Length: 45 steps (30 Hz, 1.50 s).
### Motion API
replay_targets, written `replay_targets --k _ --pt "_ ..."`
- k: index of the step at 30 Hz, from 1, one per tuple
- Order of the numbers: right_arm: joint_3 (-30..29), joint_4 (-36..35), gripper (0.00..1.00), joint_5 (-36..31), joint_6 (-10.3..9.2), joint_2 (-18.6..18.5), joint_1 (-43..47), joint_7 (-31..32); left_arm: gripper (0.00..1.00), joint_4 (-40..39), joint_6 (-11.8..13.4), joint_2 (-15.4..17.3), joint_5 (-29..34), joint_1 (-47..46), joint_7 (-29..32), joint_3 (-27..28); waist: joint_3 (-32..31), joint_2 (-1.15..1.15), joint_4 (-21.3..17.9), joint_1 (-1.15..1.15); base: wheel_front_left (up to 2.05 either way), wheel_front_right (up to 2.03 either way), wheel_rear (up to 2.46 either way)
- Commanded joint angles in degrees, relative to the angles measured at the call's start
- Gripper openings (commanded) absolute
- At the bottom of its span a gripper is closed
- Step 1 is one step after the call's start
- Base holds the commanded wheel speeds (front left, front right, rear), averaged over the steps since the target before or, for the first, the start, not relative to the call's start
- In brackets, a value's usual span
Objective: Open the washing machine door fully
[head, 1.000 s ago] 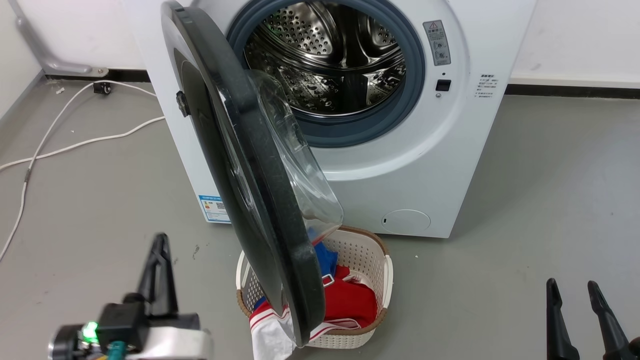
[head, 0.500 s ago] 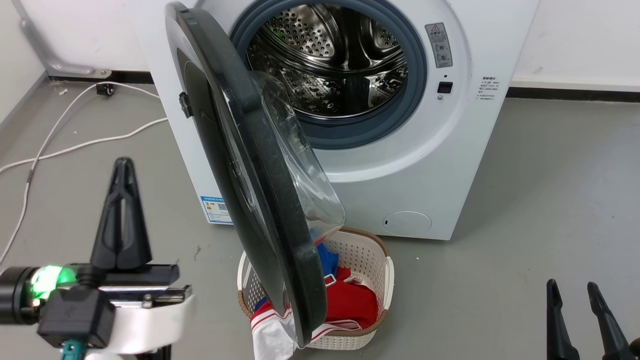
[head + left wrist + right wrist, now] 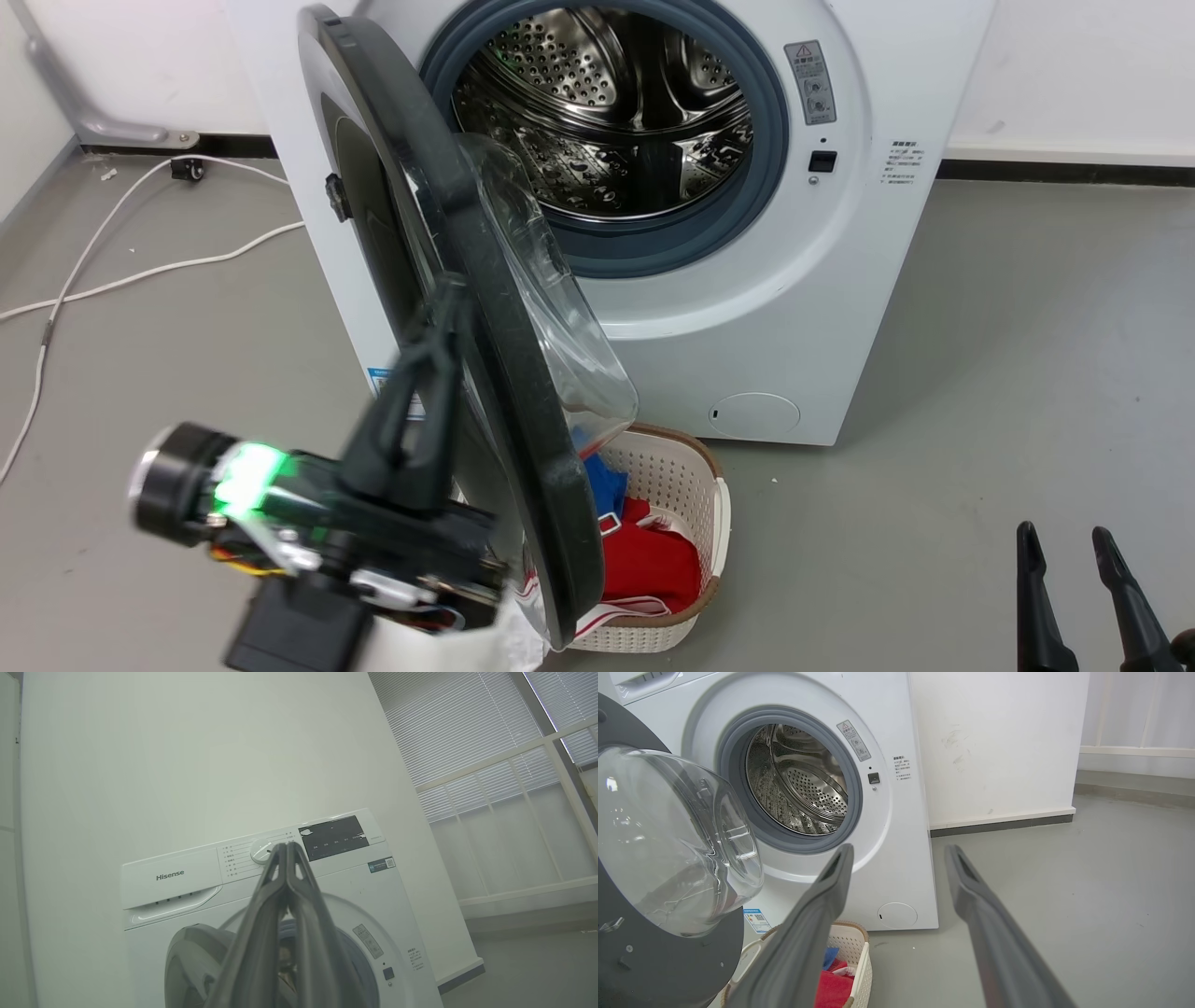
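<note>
Swinging the big round shiny black door wide should be done slowly by the left gripper, fingers pressed together.

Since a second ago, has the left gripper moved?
Yes. The left gripper, jaws shut, swung right and up, from left of the blue label sticker to across the glossy black round door.

I see the washing machine standing upright ahead of me, a white boxy front-loader. Its perforated steel drum lies open to view inside a grey rubber gasket. The washing machine door is round and glossy black with a clear bulging glass bowl. It hangs from its left side, swung about halfway out, nearly edge-on to my head camera.
</note>
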Motion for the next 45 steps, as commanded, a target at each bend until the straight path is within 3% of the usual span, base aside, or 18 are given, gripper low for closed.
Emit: replay_targets --k 1,16,23,37,45 --pt "0.07 0.05 1.0 0.18 0.01 0.11 -0.61 -0.12 0.0 -0.1 -0.3 0.13 0.2 -0.6 -0.12 -0.77 0.0 0.0 -0.07 0.0 0.0 0.0 0.0" --pt "0.27 0.28 1.0 0.15 0.01 0.11 -0.94 -0.12 0.0 5.48 -2.64 0.1 -1.02 1.1 -0.12 -16.36 0.15 0.0 -0.59 0.0 0.0 0.0 0.0" --pt "0.37 0.4 1.0 -0.08 0.01 0.11 -1.34 -0.12 0.0 10.64 -2.99 0.45 -2.47 2.69 -0.12 -20.61 0.75 0.0 -0.86 0.0 0.0 0.0 0.0" --pt "0.71 0.82 1.0 -0.38 0.01 0.11 -2.32 -0.12 0.0 25.0 -2.26 1.51 -5.36 5.49 -0.12 -19.73 2.21 0.0 -1.34 0.0 0.0 0.0 0.0" --pt "0.72 1.31 1.0 -0.38 0.01 0.11 -2.83 -0.12 0.0 30.47 -1.31 0.44 -6.28 4.81 -0.12 -17.16 3.2 0.0 -1.0 0.0 0.0 0.0 0.0"
